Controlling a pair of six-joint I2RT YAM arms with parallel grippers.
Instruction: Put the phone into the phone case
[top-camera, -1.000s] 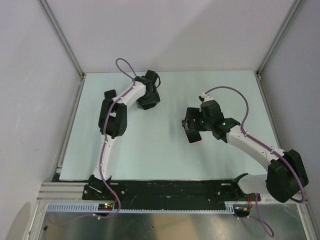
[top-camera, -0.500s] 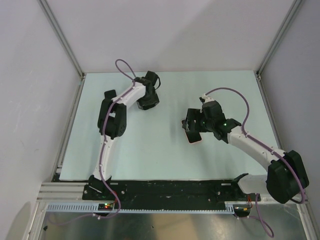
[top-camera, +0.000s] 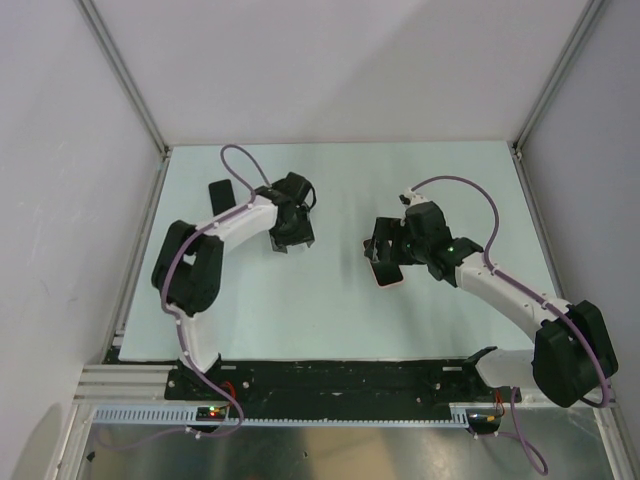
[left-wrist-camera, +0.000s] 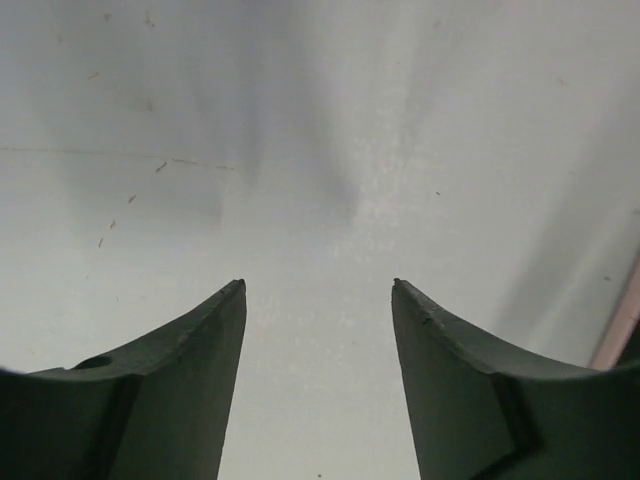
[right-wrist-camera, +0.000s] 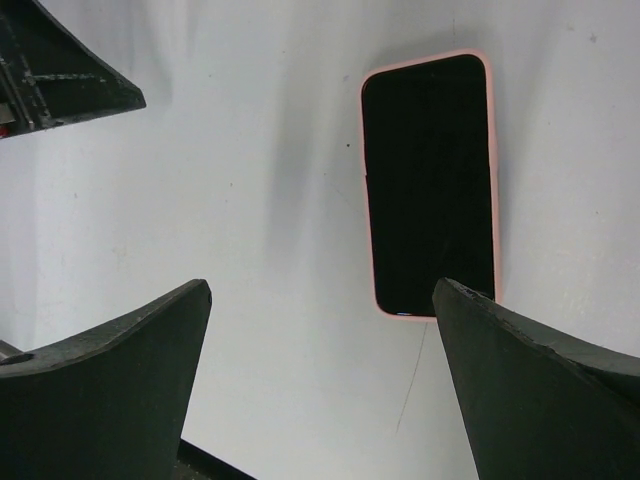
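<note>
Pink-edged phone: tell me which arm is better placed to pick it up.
Right. The right tool hangs open just above the phone, which lies flat on the table in its wrist view. The left tool sits off to the side, with bare table between its fingers.

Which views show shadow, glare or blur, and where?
Right wrist view: pink case crisp, no glare on its dark face, soft grey shadow streaks on the table. Left wrist view: hazy shadow patches, left gripper dark and underlit. Top view: even light, only faint shadows.
</note>
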